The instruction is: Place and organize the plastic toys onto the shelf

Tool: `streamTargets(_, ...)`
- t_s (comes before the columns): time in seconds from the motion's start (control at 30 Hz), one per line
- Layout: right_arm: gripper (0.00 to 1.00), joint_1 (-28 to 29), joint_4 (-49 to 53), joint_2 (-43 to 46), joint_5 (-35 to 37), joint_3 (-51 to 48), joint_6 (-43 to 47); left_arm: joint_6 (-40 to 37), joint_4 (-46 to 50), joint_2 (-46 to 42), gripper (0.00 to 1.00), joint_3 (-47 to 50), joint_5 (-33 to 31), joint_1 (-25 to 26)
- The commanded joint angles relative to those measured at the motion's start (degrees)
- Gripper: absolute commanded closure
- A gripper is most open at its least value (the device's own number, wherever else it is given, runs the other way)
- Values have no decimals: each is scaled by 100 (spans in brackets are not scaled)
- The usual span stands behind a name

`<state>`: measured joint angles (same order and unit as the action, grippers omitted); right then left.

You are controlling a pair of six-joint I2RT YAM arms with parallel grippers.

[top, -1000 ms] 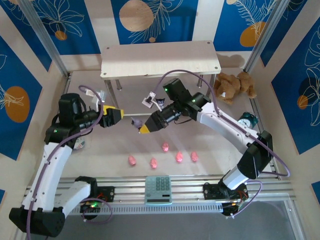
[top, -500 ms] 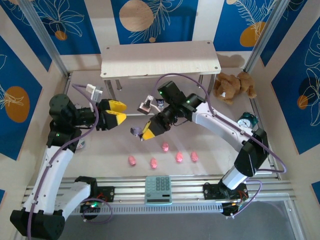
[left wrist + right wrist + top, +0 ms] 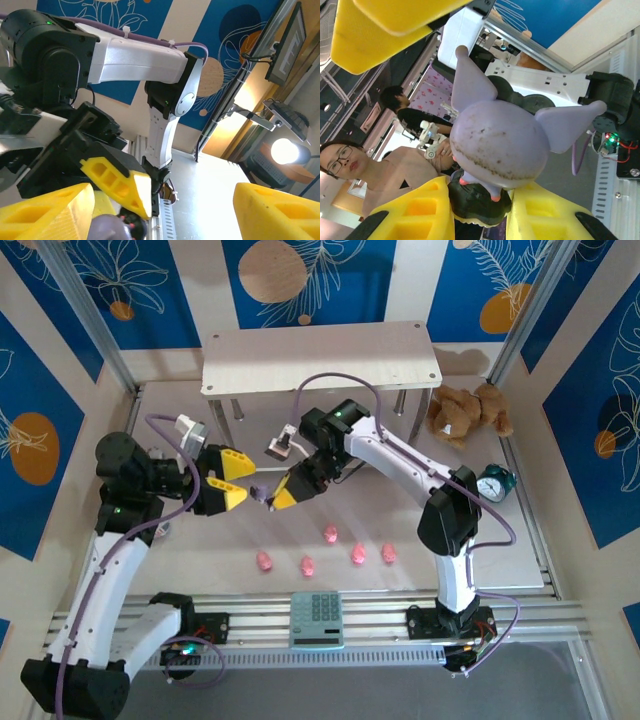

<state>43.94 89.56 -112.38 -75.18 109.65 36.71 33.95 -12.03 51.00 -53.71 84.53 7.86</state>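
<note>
Pigs point(image 3: 307, 566), five pink ones, lay loose on the table point(image 3: 220, 540) well in front of the shelf point(image 3: 320, 358), none yet placed. Farther toward the shelf, the right gripper point(image 3: 281, 497) was clamped on a purple figurine point(image 3: 257, 491), holding it in the air just in front of the wide-spread fingers of the left gripper point(image 3: 232, 478), perhaps for a handover; whether those fingers touched it could not be judged. The shelf top was bare, so by my reckoning nearly all the work remained: this figurine and all five pigs.
</note>
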Motion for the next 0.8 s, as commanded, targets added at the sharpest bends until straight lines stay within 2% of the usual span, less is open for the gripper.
streamTargets(0.0,87,190,1204,152,-2053,293,385,-314,98,117,27,-20,263,-66)
streamTargets(0.3,87,163,1213,293,-2059,461,83,-417,100,293,26,-97,404,-71)
streamTargets(0.77,87,80,1214,-345,-2062,1742,-539,-466,170,-49,25,-30,472,-26)
